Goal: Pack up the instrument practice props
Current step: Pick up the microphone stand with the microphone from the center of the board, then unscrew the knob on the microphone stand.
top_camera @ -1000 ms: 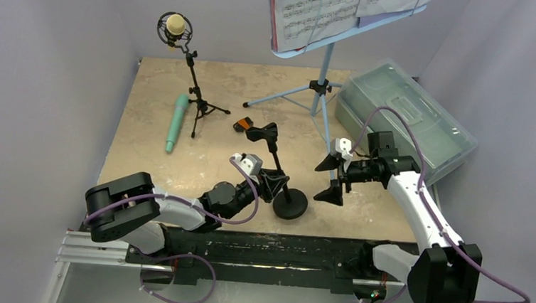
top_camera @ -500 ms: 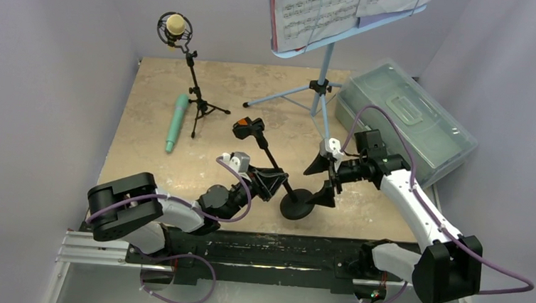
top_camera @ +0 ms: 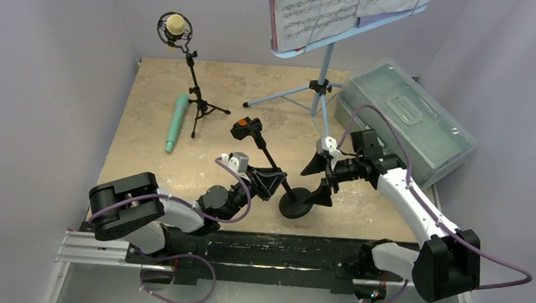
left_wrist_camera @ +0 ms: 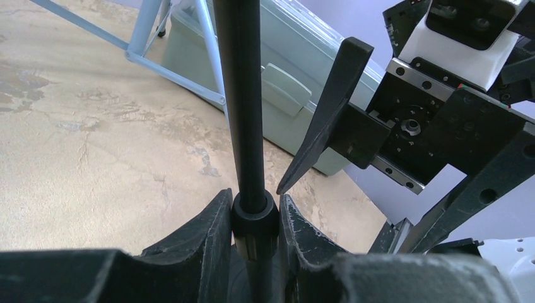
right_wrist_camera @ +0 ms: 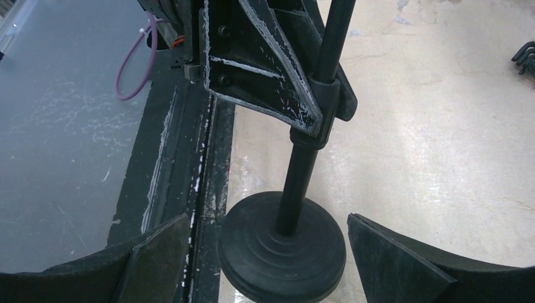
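Currently: left gripper [top_camera: 271, 183], narrow, clamped on the shaft collar of the round-base pole [top_camera: 295, 207]. Right gripper [top_camera: 318, 181], jaws wide, holding nothing; fingers flank the pole's round base just beside the left gripper, not touching. Teal microphone [top_camera: 176, 122] and black microphone tripod [top_camera: 196, 98] lie well beyond the left gripper.

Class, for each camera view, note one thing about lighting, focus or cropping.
Top external view: soft, even light; the light-blue perforated music rack is cut off by the top edge. Left wrist view: the left gripper, clamped on the black round-base pole, looks blurred at the bottom. Right wrist view: the beige table glares pale at top right.
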Tool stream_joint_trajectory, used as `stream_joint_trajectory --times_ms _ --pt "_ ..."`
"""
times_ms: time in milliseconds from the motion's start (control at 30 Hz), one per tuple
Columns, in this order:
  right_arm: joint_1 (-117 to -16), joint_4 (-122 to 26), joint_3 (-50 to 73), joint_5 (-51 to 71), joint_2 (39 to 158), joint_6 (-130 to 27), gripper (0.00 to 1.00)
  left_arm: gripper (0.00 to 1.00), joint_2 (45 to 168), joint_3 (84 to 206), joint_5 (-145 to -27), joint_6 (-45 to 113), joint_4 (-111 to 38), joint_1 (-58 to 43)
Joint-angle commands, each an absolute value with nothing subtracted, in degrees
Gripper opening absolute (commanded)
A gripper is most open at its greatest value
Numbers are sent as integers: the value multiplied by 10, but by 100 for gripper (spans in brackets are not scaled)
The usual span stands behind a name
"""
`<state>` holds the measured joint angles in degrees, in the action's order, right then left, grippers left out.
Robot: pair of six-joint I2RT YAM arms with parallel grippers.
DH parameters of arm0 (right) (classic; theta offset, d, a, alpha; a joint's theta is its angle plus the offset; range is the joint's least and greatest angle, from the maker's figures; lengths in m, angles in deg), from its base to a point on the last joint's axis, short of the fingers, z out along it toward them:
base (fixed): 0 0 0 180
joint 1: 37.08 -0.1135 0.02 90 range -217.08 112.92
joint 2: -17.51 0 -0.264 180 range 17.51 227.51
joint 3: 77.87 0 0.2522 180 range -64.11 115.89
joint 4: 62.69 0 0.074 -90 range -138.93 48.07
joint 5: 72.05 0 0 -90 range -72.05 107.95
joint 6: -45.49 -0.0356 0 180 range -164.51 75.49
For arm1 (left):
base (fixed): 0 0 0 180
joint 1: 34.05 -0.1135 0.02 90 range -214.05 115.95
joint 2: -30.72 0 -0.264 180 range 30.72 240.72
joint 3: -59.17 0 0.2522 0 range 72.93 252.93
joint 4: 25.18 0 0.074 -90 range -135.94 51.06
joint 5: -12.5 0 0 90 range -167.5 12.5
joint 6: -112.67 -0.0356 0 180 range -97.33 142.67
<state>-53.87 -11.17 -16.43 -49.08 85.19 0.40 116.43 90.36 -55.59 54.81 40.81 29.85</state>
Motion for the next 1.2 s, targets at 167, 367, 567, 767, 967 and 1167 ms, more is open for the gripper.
stream_joint_trajectory --times_ms 167,367,567,767,967,1167 --pt "-549 -193 -185 -508 867 -79 98 0 1177 947 -562 560 573 303" --pt "-565 -267 -202 -490 885 -157 92 0 1203 984 -575 567 589 305" --pt "-585 -280 -195 -477 907 -171 67 0 1204 994 -571 565 606 307" --pt "-596 -308 -194 -447 908 -202 2 0 1191 972 -516 576 617 318" --pt "-597 -408 -221 -354 875 -312 0 0 1172 987 -374 701 500 334" --pt "-596 -474 -240 -232 852 -385 0 0 1094 1140 -229 990 -122 357"
